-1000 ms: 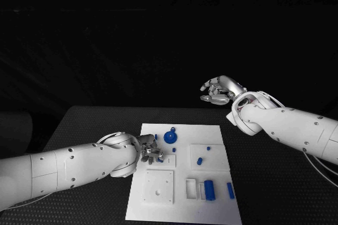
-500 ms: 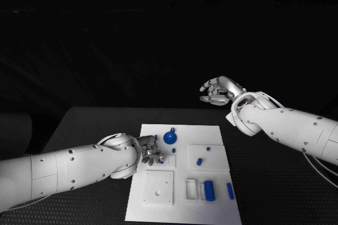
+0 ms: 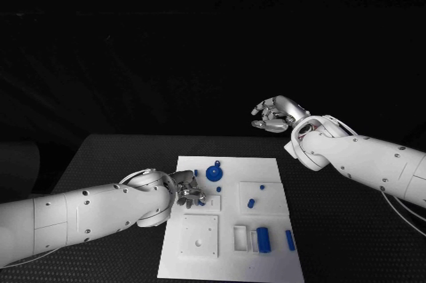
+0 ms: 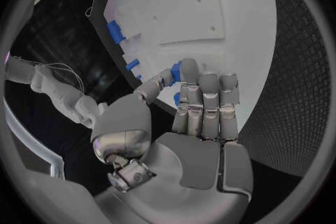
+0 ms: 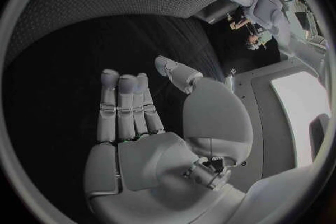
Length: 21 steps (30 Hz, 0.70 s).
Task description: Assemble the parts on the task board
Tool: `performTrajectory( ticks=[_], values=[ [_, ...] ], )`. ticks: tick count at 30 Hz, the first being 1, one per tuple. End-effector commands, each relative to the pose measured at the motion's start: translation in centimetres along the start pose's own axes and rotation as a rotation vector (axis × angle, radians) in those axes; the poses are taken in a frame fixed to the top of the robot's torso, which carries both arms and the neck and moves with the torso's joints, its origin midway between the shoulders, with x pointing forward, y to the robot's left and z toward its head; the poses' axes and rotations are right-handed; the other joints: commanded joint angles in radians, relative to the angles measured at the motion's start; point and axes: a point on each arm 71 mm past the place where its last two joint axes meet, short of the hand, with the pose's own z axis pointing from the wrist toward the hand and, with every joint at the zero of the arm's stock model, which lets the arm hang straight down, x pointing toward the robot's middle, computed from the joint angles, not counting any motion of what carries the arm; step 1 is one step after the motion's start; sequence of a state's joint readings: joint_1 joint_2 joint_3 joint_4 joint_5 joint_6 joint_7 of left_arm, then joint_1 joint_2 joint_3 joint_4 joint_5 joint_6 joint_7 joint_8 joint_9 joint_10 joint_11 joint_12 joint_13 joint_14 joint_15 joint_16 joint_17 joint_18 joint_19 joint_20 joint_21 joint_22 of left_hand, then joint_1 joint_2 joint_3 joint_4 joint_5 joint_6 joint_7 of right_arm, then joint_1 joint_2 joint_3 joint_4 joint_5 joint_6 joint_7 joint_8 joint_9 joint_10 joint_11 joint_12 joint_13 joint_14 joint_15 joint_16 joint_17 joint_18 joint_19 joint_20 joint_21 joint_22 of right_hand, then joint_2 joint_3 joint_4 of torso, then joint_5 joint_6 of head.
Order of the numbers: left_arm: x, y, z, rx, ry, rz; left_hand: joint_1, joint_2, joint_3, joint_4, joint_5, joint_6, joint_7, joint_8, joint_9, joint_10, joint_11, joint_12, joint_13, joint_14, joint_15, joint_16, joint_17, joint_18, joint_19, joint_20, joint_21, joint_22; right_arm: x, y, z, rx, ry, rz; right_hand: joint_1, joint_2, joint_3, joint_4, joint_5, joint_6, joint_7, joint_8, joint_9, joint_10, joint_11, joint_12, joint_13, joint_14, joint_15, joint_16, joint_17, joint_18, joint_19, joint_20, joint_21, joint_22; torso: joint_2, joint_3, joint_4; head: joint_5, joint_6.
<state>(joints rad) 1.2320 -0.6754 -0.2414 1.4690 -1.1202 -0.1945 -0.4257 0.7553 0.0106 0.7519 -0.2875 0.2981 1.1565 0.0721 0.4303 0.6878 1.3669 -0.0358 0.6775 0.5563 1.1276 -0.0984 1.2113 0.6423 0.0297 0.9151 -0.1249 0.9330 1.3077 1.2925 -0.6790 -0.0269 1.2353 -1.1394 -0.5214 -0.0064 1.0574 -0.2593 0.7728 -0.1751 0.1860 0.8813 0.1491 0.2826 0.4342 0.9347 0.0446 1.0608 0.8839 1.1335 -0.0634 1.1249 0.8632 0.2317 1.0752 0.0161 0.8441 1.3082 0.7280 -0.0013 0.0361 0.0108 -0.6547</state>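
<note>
The left hand (image 3: pixel 188 189) pinched a small blue part (image 4: pixel 176 71) at mid-frame, which a loose pinch could drop; the right hand (image 3: pixel 277 115) hung curled, empty.

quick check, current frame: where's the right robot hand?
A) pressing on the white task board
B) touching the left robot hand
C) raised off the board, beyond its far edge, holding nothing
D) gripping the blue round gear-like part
C: the silver right robot hand is up against the dark background past the far edge of the white rectangular task board, fingers curled in, nothing in them.
</note>
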Motion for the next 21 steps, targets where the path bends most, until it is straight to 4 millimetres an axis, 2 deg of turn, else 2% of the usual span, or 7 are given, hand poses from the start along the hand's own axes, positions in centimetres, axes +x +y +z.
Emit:
performTrajectory(
  ticks=[1, 14, 21],
  values=[
    [-0.28, -0.31, -0.20, 0.023, -0.058, -0.004, 0.008, 0.009, 0.044, 0.037, 0.004, 0.082, -0.073, 0.001, 0.002, 0.047, -0.053, 0.007, 0.000, 0.021, -0.027, 0.005, -0.001, 0.008, 0.005, -0.095, 0.004, 0.020, -0.03, 0.03, -0.02, -0.009, 0.003, 0.001, 0.000, 0.004, -0.006, 0.001, 0.007, 0.002, 0.009, 0.002, 0.001, -0.006, 0.002, 0.006, -0.001, -0.006, 0.003, 0.002, -0.001, 0.030, -0.001, 0.007, -0.007, 0.004, 0.000, 0.0001, 0.0001, -0.002, -0.001],
    [-0.18, -0.30, -0.76, 0.061, -0.149, -0.036, 0.009, -0.001, 0.049, 0.047, 0.002, 0.081, -0.073, 0.001, 0.002, 0.047, -0.053, 0.005, -0.001, 0.022, -0.028, 0.005, -0.004, 0.009, 0.007, -0.095, 0.006, 0.020, -0.07, -0.09, -0.04, -0.006, 0.003, 0.002, -0.002, 0.006, -0.007, 0.003, 0.009, 0.002, 0.009, 0.002, 0.001, -0.006, 0.002, 0.007, -0.004, -0.006, 0.003, 0.004, -0.003, 0.030, -0.001, 0.007, -0.008, 0.005, 0.000, 0.0018, 0.0018, -0.002, -0.005],
    [0.52, -0.24, -1.02, 0.079, -0.180, -0.027, 0.012, -0.010, 0.053, 0.057, -0.004, 0.081, -0.073, 0.000, 0.002, 0.048, -0.053, 0.003, -0.004, 0.023, -0.028, 0.003, -0.007, 0.010, 0.008, -0.095, 0.007, 0.019, -0.16, -0.22, -0.10, -0.003, 0.002, 0.001, -0.003, 0.006, -0.007, 0.003, 0.010, 0.002, 0.009, 0.002, 0.001, -0.006, 0.002, 0.008, -0.005, -0.006, 0.003, 0.004, -0.003, 0.030, 0.000, 0.007, -0.008, 0.005, -0.001, 0.0011, 0.0009, -0.001, -0.008]
  ],
)
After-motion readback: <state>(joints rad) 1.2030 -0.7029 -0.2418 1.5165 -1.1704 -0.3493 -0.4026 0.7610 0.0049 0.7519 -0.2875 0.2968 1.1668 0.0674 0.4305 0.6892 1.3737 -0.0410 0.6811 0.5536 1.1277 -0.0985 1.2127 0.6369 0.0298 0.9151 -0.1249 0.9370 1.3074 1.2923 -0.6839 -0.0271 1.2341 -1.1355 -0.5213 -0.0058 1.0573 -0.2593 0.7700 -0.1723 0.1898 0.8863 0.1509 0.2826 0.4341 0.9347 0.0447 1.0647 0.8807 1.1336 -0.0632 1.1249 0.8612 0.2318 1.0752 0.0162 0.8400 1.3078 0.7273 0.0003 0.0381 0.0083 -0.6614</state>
